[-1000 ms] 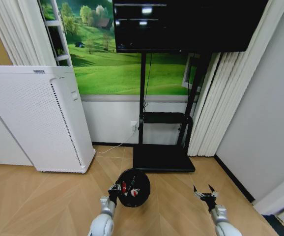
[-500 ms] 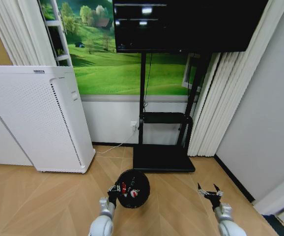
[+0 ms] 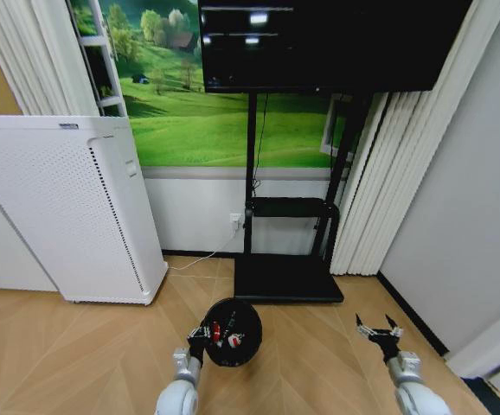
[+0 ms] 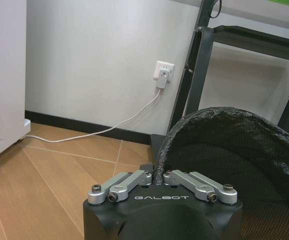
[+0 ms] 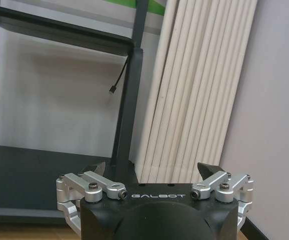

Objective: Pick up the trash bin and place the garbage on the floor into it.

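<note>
The trash bin (image 3: pixel 233 332), small, black and round, hangs just above the wooden floor in the head view. My left gripper (image 3: pixel 201 333) is shut on its near-left rim. In the left wrist view the fingers (image 4: pixel 134 180) pinch the black liner edge of the bin (image 4: pixel 224 140). Inside the bin lie small red-and-white pieces of garbage (image 3: pixel 218 328). My right gripper (image 3: pixel 379 328) hovers open and holds nothing, to the right of the bin and apart from it. In the right wrist view the right gripper (image 5: pixel 153 171) has its jaws spread wide.
A tall white perforated appliance (image 3: pixel 68 207) stands at the left. The black TV stand base (image 3: pixel 286 281) sits right behind the bin. A white cord (image 4: pixel 109 127) runs along the floor to a wall socket (image 4: pixel 163 72). Curtains (image 3: pixel 362 190) and a wall close off the right side.
My right gripper has drifted to the right, farther from the bin, still open. The left gripper and the bin have hardly moved.
</note>
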Controlling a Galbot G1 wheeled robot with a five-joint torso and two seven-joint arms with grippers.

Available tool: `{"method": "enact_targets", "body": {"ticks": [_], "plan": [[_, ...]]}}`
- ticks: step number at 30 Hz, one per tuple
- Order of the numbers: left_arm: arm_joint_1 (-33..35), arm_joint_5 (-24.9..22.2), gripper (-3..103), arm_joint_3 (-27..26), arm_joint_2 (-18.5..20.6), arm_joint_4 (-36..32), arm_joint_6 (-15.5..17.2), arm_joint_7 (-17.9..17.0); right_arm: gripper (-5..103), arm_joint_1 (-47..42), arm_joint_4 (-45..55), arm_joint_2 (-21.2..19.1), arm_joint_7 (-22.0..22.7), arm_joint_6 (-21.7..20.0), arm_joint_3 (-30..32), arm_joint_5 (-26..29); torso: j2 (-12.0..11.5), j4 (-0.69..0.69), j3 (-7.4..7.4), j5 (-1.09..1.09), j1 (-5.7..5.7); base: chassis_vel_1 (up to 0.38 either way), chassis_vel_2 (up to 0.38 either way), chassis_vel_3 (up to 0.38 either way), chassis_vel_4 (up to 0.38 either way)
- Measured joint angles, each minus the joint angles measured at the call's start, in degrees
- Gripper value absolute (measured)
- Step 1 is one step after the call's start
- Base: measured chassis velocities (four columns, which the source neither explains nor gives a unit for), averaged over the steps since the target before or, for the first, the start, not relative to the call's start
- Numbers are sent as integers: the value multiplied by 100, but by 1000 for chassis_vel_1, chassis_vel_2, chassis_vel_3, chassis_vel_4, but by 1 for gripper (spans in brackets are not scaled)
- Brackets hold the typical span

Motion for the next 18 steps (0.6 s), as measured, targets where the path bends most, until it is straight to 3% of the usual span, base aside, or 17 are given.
{"method": "enact_targets", "body": {"ticks": [18], "plan": [[-2, -16, 5, -62, 6, -14, -1, 13, 100, -252, 401, -99, 48, -323, 214, 200, 0, 0, 0, 0, 0, 0, 0, 0, 0]]}}
